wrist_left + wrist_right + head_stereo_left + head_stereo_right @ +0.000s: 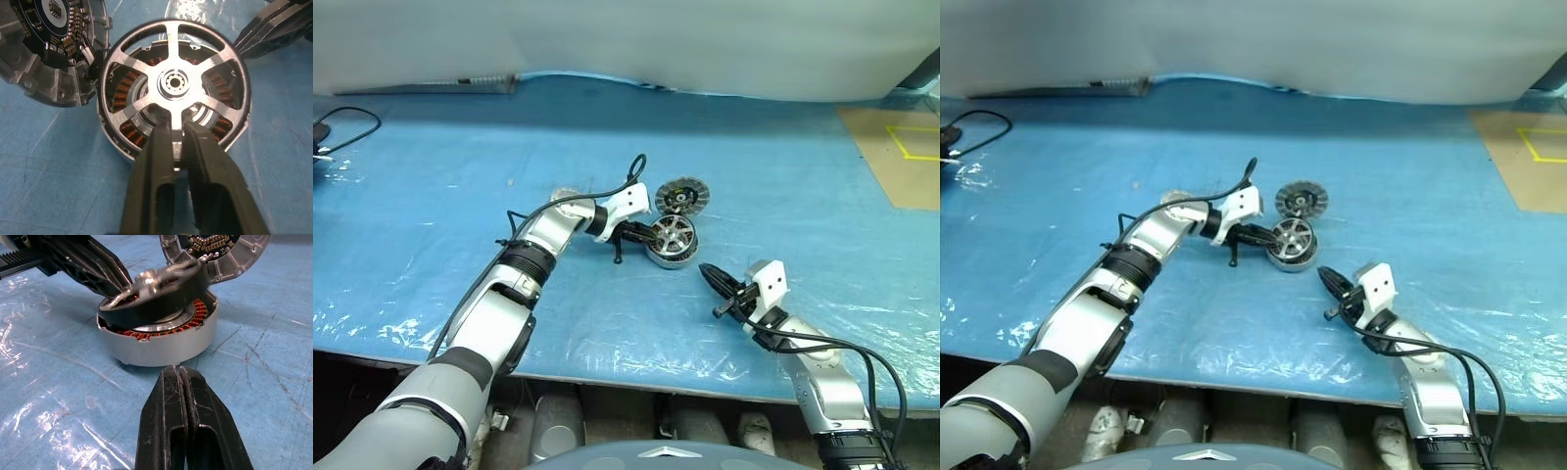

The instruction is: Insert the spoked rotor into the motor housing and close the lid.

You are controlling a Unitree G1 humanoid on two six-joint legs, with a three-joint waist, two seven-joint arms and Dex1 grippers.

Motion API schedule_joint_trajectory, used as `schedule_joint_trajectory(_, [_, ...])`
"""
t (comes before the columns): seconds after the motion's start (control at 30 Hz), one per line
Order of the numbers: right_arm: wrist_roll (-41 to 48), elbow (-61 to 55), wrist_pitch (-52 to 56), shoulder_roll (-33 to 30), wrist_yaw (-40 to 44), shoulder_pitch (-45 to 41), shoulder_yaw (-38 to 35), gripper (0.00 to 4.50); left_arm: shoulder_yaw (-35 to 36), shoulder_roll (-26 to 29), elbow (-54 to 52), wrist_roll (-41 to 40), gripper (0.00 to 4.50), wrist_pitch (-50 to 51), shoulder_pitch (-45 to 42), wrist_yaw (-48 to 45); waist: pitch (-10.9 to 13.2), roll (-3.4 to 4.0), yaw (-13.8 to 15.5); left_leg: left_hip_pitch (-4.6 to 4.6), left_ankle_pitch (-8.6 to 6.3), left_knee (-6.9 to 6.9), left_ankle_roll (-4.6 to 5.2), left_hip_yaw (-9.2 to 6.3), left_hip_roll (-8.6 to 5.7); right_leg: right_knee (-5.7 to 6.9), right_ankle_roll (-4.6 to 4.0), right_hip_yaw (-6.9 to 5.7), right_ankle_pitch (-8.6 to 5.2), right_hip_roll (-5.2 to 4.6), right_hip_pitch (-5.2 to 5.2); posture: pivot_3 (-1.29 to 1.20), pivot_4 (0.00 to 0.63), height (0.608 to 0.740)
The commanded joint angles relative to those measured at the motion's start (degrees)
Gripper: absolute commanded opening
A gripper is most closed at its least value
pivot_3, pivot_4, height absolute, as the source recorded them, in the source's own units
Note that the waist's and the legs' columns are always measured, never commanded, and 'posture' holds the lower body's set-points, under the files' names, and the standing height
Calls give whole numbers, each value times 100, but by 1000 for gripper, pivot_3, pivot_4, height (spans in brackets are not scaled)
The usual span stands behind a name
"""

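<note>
The spoked rotor (673, 233), black-rimmed with silver spokes, lies tilted on top of the motor housing (668, 260), whose copper windings (128, 132) show through the spokes. My left gripper (646, 233) reaches in from the left and is shut on the rotor's rim, with its fingertips (161, 134) over the near edge. The lid (682, 197) lies just behind the housing and touches it, circuit-board side showing. My right gripper (705, 269) is shut and empty. It points level at the housing's grey side (161, 345) from a short way in front.
The work sits mid-table on a blue plastic-covered top (460, 196). A black cable (352, 122) lies at the far left. A brown board with yellow tape (901, 157) is at the far right. The table's front edge (607, 377) runs below my arms.
</note>
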Motion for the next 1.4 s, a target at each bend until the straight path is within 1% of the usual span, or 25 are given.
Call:
schedule_joint_trajectory(0.03, [33, -87, -71, -17, 4, -19, -28, 0, 110, -35, -99, -87, 1467, -3, -154, -28, 0, 0, 6, 0, 0, 0, 0, 0, 0, 0, 0, 0, 0, 0, 0, 0, 150, 740])
schedule_joint_trajectory(0.07, [42, -102, -66, -20, 5, -7, -38, 0, 161, -49, -166, -162, 1790, 45, -139, -71, 0, 0, 7, 0, 0, 0, 0, 0, 0, 0, 0, 0, 0, -1, 0, 0, 150, 740])
schedule_joint_trajectory(0.2, [86, -131, -12, -38, -10, 6, -95, 0, 380, -43, -583, -554, 1790, 373, 34, -336, 0, 0, 6, 0, 0, 0, 0, 0, 0, 0, -1, 0, 0, -2, 0, 0, 150, 740])
schedule_joint_trajectory(0.33, [161, -113, 145, -54, -103, -92, -221, 0, 591, 83, -1341, -993, 866, 838, 456, -502, 0, 0, -9, 0, 0, -2, 1, 1, 1, 0, -2, -1, -1, -2, 0, 0, 150, 740])
schedule_joint_trajectory(0.4, [226, -96, 506, -58, -282, -300, -320, 0, 737, 189, -1903, -1235, 173, 1022, 880, -461, 0, 0, -28, 2, 0, -3, 1, 2, 1, 0, -2, 0, -1, -2, 0, 0, 150, 740])
schedule_joint_trajectory(0.43, [247, -90, 686, -72, -341, -387, -345, 0, 789, 219, -2110, -1311, 39, 1078, 1040, -400, 1, 1, -43, 3, 0, -4, 1, 3, 2, -1, -2, 0, -1, -1, -1, 0, 150, 740])
schedule_joint_trajectory(0.53, [16, 85, 1129, -219, -568, -845, -297, 0, 949, 309, -2722, -1465, 39, 995, 1718, -118, 2, 3, -60, 6, -1, -3, 1, 4, 2, 1, -3, 0, -1, -1, 0, 0, 150, 740])
schedule_joint_trajectory(0.67, [-623, 758, 1478, -411, -1080, -1767, -86, 0, 1234, 266, -3275, -1656, 39, 420, 2737, 297, 2, 4, -112, 5, -11, -2, -17, 4, 3, 0, -3, 0, -1, -1, 1, 0, 150, 740])
schedule_joint_trajectory(0.77, [-937, 1406, 1520, -549, -1088, -2410, 99, 0, 1345, 162, -3536, -1738, 39, -244, 3398, 472, 4, 7, -148, 3, -11, -2, -19, 6, 2, -1, -3, 1, -1, -1, -1, 0, 150, 740])
schedule_joint_trajectory(0.87, [-1074, 2244, 1537, -631, -1058, -3201, 140, 0, 1360, 55, -3777, -1823, 39, -403, 3954, 722, 6, 10, -151, 2, -12, -4, -19, 5, 7, 0, -3, -2, -1, 3, -2, 0, 150, 740])
schedule_joint_trajectory(0.97, [-1165, 3241, 1348, -712, -838, -4131, 213, 0, 1437, -116, -3929, -1942, 39, -617, 4383, 1014, 9, 15, -169, 3, -12, -1, -19, 9, 3, 2, -3, 4, -1, 0, -4, 0, 150, 740])
schedule_joint_trajectory(1.13, [-1209, 4765, 635, -760, -65, -5327, 311, 0, 1366, -260, -3759, -1700, 39, -1221, 4611, 1420, 11, 20, -170, 6, -12, 12, -18, 12, 15, 16, -5, 4, 0, 7, -6, 0, 150, 740])
schedule_joint_trajectory(1.27, [-1022, 5580, 339, -702, 794, -5908, 236, 0, 1265, -275, -3693, -1622, 39, -1439, 4710, 1576, 11, 20, -160, -2, -2, 20, 6, 15, 15, 15, -6, 4, 0, 6, -6, 0, 150, 740])
schedule_joint_trajectory(1.4, [-857, 5963, 278, -628, 1724, -6217, 220, 0, 1175, -212, -3591, -1455, 39, -1672, 4761, 1710, 11, 20, -156, -15, -16, 29, 32, 20, 31, 28, -11, -6, 0, 8, -19, 0, 150, 740])
